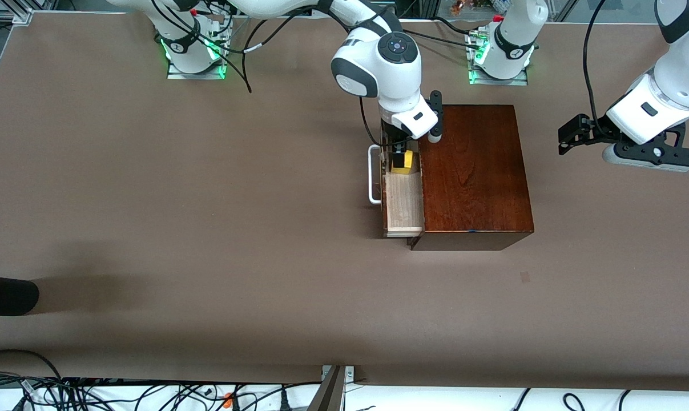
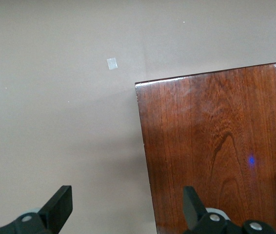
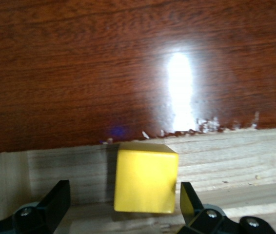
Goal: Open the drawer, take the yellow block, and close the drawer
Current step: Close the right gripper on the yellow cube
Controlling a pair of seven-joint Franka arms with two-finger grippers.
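The right gripper (image 3: 121, 204), fingers spread wide, is hanging over the open drawer (image 1: 404, 206) with the yellow block (image 3: 145, 177) lying between them inside, so it should sink squarely before squeezing, while the left gripper (image 2: 128, 207) is waiting open beside the drawer's box (image 1: 472, 171).

one drawer (image 1: 404, 202), one yellow block (image 1: 402, 163)
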